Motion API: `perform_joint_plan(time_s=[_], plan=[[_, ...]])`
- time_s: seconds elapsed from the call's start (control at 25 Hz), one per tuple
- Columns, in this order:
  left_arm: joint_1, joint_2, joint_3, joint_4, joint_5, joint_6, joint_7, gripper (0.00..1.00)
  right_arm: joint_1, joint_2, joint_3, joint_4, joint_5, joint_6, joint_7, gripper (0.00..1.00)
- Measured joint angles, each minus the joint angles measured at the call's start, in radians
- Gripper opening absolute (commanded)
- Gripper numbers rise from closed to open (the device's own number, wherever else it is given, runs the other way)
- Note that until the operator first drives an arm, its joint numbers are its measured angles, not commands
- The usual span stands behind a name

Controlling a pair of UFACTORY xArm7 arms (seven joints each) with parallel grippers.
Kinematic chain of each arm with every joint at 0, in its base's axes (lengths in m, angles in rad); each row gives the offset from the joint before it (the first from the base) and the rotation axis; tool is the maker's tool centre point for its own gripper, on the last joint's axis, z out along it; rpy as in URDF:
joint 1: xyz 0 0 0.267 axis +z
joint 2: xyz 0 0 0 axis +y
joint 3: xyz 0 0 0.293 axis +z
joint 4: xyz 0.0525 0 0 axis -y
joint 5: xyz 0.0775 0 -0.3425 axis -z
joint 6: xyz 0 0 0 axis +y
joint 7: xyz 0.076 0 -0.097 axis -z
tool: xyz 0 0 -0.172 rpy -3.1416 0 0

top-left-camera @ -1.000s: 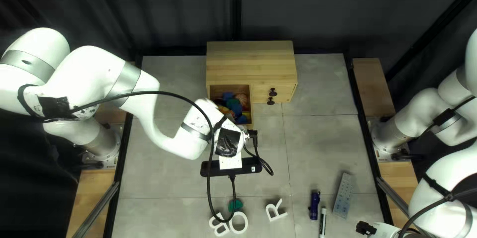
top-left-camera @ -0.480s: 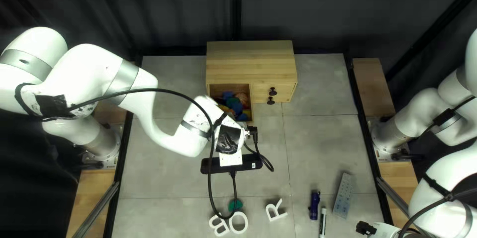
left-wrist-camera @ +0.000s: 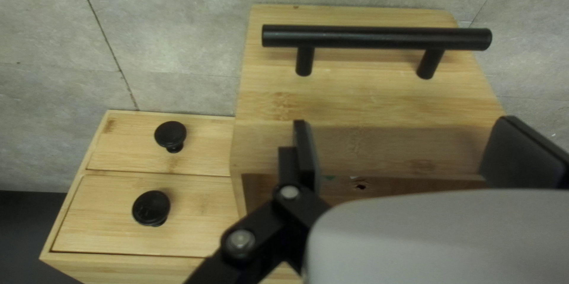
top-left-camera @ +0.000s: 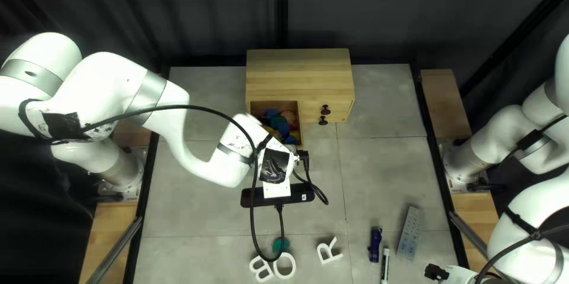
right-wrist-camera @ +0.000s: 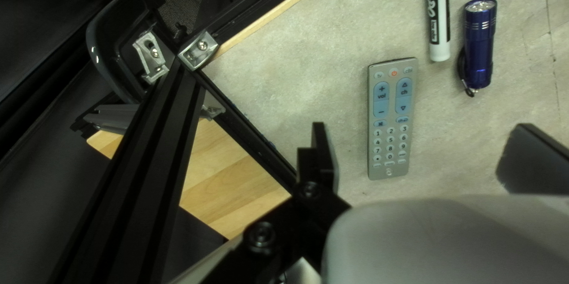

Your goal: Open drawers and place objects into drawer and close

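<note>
Pale wood drawer (left-wrist-camera: 367, 100) open, left fingers (left-wrist-camera: 306, 156) wide

The drawer has a plain grain and a black bar handle (left-wrist-camera: 376, 37). It juts from the left half of the chest (top-left-camera: 299, 73), coloured things (top-left-camera: 278, 123) inside. The left fingers stand wide apart, the drawer's edge showing between them, the handle ahead. In the chest's right half sit two small shut drawers (left-wrist-camera: 130, 150). The right fingers (right-wrist-camera: 322, 159), also wide, are well apart from the chest.
</note>
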Motion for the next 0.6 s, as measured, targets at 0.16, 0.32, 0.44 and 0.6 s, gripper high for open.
perform_joint_plan(time_s=[0.16, 0.32, 0.44, 0.6], plan=[[-0.004, 0.006, -0.004, 0.003, -0.003, -0.003, -0.001, 1.0, 0.0, 0.0, 0.0, 0.0, 0.0, 0.0, 0.0, 1.0], [-0.003, 0.006, -0.004, -0.001, -0.01, -0.007, -0.003, 1.0, 0.0, 0.0, 0.0, 0.0, 0.0, 0.0, 0.0, 1.0], [-0.005, 0.015, -0.004, 0.004, -0.011, 0.001, -0.02, 1.0, 0.0, 0.0, 0.0, 0.0, 0.0, 0.0, 0.0, 1.0], [-0.017, 0.037, -0.002, 0.022, -0.002, 0.023, -0.068, 1.0, 0.0, 0.0, 0.0, 0.0, 0.0, 0.0, 0.0, 1.0]])
